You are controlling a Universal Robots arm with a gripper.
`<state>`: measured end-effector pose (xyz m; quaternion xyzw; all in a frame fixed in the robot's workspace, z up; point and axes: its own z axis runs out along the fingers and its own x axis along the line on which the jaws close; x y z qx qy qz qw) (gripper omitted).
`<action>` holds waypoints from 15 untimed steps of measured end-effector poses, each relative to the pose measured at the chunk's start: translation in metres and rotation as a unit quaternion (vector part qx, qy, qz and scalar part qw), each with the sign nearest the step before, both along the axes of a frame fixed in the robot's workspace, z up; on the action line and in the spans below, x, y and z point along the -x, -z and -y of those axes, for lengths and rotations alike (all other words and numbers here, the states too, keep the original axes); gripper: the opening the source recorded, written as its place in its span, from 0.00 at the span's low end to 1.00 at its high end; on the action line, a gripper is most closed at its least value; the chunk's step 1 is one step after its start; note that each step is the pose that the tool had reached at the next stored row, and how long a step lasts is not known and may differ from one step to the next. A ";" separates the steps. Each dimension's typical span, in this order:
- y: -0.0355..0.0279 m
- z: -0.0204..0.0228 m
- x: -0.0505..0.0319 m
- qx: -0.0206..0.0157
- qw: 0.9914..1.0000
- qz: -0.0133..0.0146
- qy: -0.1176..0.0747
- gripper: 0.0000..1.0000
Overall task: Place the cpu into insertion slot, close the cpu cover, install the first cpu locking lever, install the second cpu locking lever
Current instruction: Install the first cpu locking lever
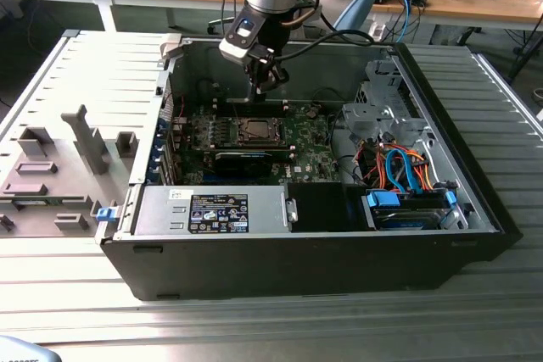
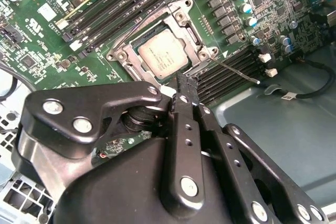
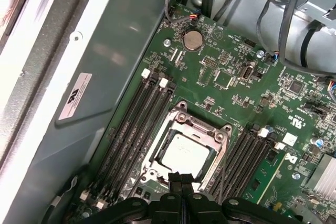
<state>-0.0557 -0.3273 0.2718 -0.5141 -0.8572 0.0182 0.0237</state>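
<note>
The cpu (image 2: 164, 53) (image 3: 184, 156), a silver-grey square, lies in the insertion slot (image 1: 254, 130) on the green board inside the open computer case. The cpu cover (image 2: 185, 20) (image 3: 202, 127) lies flat around it, so the chip shows through its window. A thin wire locking lever (image 2: 236, 71) sticks out sideways from one corner of the socket. My gripper (image 1: 267, 82) (image 2: 186, 85) (image 3: 181, 178) hangs above the socket's edge, clear of the board. It is shut, with its black fingers pressed together and nothing between them.
Black memory slots (image 3: 134, 124) run along both sides of the socket. A long black card (image 1: 242, 161) lies in front of it. Cables and a drive cage (image 1: 399, 167) fill the case on the exterior view's right. Grey fixtures (image 1: 81, 137) stand on the table at its left.
</note>
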 end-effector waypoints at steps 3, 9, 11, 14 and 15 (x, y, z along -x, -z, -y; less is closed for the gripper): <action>0.0000 0.0000 0.0000 0.000 1.000 0.000 -0.004 0.11; 0.0000 0.0000 0.0000 0.000 1.000 0.000 -0.012 0.11; 0.0000 0.0000 0.0000 0.000 1.000 0.000 -0.015 0.11; 0.0000 0.0000 0.0000 0.000 1.000 0.000 -0.019 0.11; 0.0000 0.0000 0.0000 0.000 1.000 0.000 -0.020 0.11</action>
